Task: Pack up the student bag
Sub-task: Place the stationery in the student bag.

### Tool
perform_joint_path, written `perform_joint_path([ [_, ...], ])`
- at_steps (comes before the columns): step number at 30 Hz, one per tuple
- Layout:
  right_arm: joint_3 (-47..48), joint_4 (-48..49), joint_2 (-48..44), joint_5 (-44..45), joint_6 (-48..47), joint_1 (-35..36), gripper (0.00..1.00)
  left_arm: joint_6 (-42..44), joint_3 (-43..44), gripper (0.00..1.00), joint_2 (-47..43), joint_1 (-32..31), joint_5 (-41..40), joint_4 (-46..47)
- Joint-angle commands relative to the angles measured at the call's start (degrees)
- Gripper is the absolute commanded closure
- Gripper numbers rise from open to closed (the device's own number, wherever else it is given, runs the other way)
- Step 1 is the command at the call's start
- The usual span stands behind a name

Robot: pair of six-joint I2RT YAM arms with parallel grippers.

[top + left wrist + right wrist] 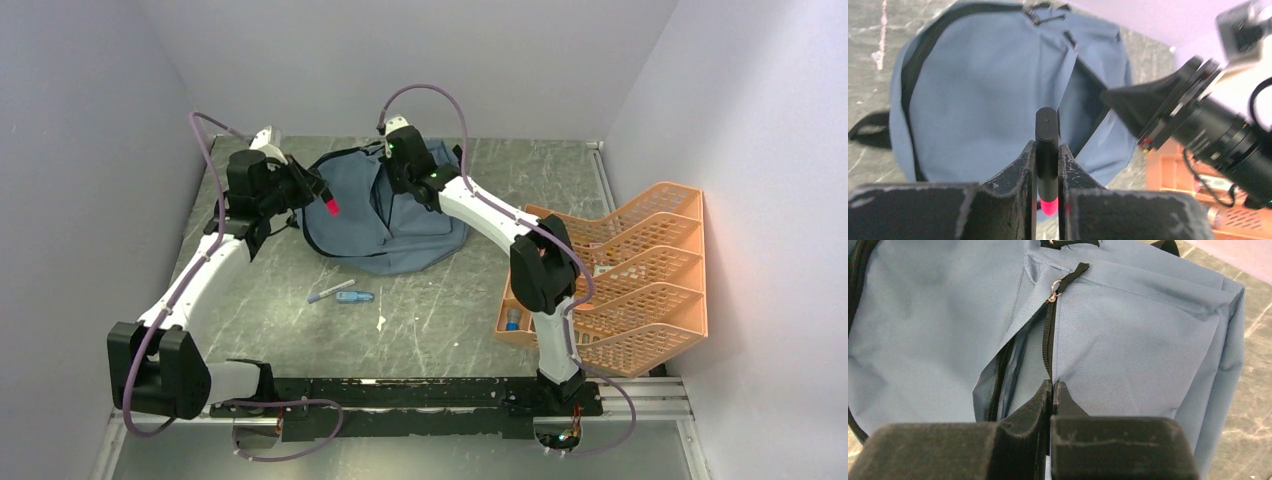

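The slate blue-grey student bag (395, 225) lies on the table at the back centre. My left gripper (312, 192) is shut on a black marker with a pink end (330, 207) and holds it in the air at the bag's left edge. In the left wrist view the marker (1047, 145) stands between the fingers of that gripper (1047, 156), above the bag (983, 90). My right gripper (402, 172) is on top of the bag. In the right wrist view it (1052, 389) is shut on the bag's fabric (1128, 340) at the zip edge, with the zip (1049, 335) partly open to its left.
An orange mesh tray organiser (650, 275) stands at the right, next to the right arm. A pen (330, 292) and a small blue item (356, 297) lie on the table in front of the bag. The right arm's wrist (1198, 125) is close to the left gripper.
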Motion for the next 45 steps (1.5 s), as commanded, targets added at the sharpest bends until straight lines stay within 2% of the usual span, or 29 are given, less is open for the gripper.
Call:
perform_joint_path([
  [1, -3.0, 3.98, -4.85, -4.89, 1.88, 0.29, 1.0, -8.39, 1.73, 0.95, 1.73, -1.21, -0.29, 9.85],
  [6, -5.09, 5.02, -6.9, -8.55, 5.57, -0.43, 1.0, -10.36, -2.8, 0.95, 3.1, -8.05, -9.62, 22.64],
  [16, -7.51, 8.58, -8.47, -19.67, 13.04, -4.19, 1.0, -8.62, -2.58, 0.95, 12.9, -14.49, -13.26, 32.91],
  [21, -7.81, 9.71, -8.5, -23.7, 15.42, -5.68, 1.0, -6.57, -0.54, 0.95, 18.13, -15.47, -15.19, 34.75],
  [31, -7.07, 10.37, -7.43, -26.52, 17.29, -6.42, 1.0, -5.73, 1.63, 0.95, 25.95, -17.47, -13.87, 35.78],
  [39, -6.46, 9.96, -6.37, -28.1, 17.17, -7.17, 1.0, -5.59, 5.39, 0.95, 29.79, -20.09, -8.47, 32.64],
  [40, -6.53, 9.89, -6.3, -28.25, 17.11, -7.26, 1.0, -5.33, 6.3, 0.9, 30.45, -20.1, -7.64, 31.62],
  [42, -6.59, 9.64, -6.21, -28.59, 16.95, -7.41, 1.0, -4.74, 9.41, 0.7, 31.9, -20.12, -7.02, 26.89],
  [43, -6.63, 9.36, -6.19, -28.7, 16.83, -7.46, 1.0, -4.25, 11.04, 0.63, 32.46, -20.12, -7.14, 24.1],
  [45, -6.86, 9.17, -6.24, -28.74, 16.73, -7.58, 1.0, -3.55, 12.8, 0.55, 32.93, -20.12, -7.54, 20.69],
])
